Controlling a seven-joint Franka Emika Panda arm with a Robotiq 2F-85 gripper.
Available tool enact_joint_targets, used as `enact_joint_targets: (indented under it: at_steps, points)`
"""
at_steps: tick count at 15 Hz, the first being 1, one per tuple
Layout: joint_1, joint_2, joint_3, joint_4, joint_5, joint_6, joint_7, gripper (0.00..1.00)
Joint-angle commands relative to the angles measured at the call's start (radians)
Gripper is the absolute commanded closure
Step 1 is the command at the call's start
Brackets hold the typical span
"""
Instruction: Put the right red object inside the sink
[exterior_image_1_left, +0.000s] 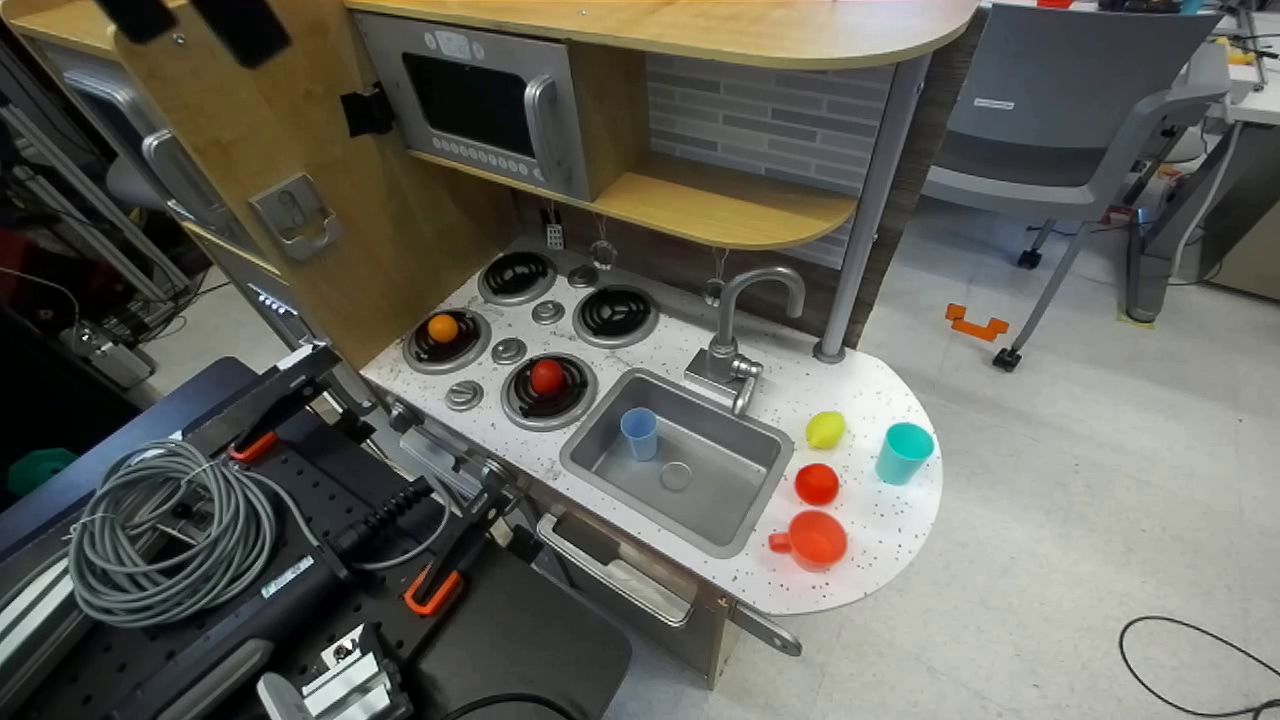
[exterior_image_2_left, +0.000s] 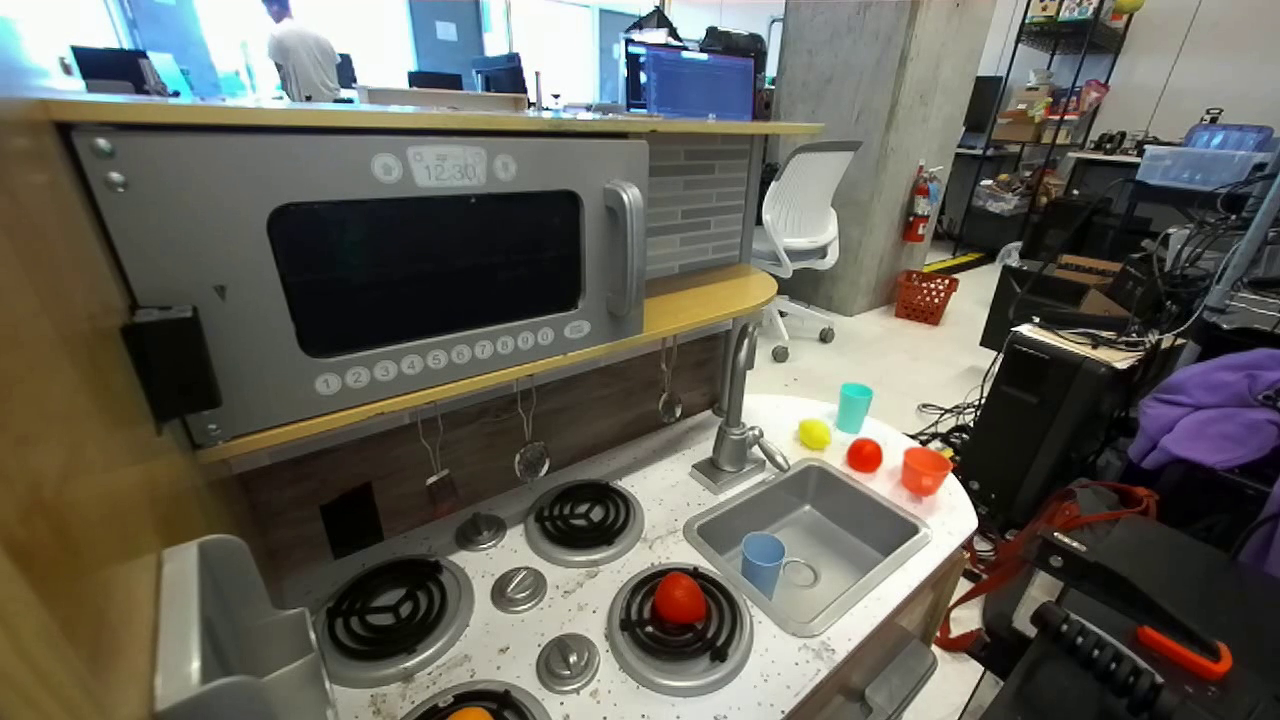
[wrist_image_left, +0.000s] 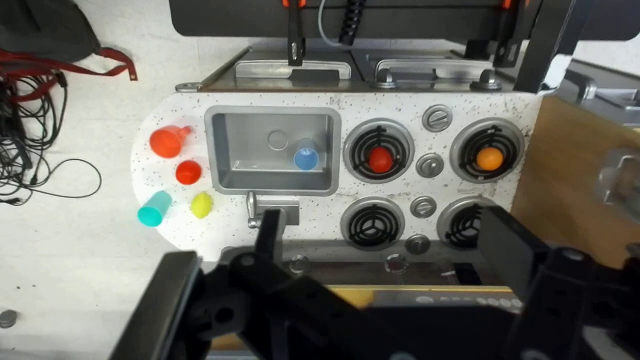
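claw (exterior_image_1_left: 196, 36) is hanging up in the corner of an exterior view, spread wide, nothing in it, and well apart from the target. the right red piece (exterior_image_1_left: 817, 484) sits on the rounded end of the bench (exterior_image_1_left: 885, 530), near the sink (exterior_image_1_left: 715, 500) but not in it. biggest worry is probably grabbing the wrong red: there's a red ball (wrist_image_left: 380, 160) on a burner (wrist_image_left: 362, 145) across the sink, plus an orange-red mug (wrist_image_left: 165, 142) just beside the target, and going by colour alone could send the claw at either one. next up, the squeeze. the piece looks round and likely slick, so a pinch off its middle would tend to squirt it out, and with no lip showing on that end it could roll off onto the floor (exterior_image_1_left: 1020, 500). mug on one side and yellow lemon (wrist_image_left: 201, 205) on another also means coming down at a bad angle could nudge either. then the faucet (exterior_image_1_left: 727, 320) stands at the sink's edge, so a low sloppy swing might clip its handle (exterior_image_1_left: 743, 398). last one: the blue cup (exterior_image_1_left: 640, 432) in the sink could get knocked over if the piece gets let go too high or too far toward it.
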Motion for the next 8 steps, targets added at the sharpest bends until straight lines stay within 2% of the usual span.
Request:
enact_joint_targets:
  at_steps: [1, 5, 8]
  points:
    - [-0.036, 0.180, -0.074, 0.068, 0.005, 0.142, -0.061, 0.00]
    - [-0.061, 0.354, -0.131, 0.132, 0.032, 0.282, -0.114, 0.00]
    - [-0.071, 0.473, -0.151, 0.194, 0.068, 0.336, -0.140, 0.00]
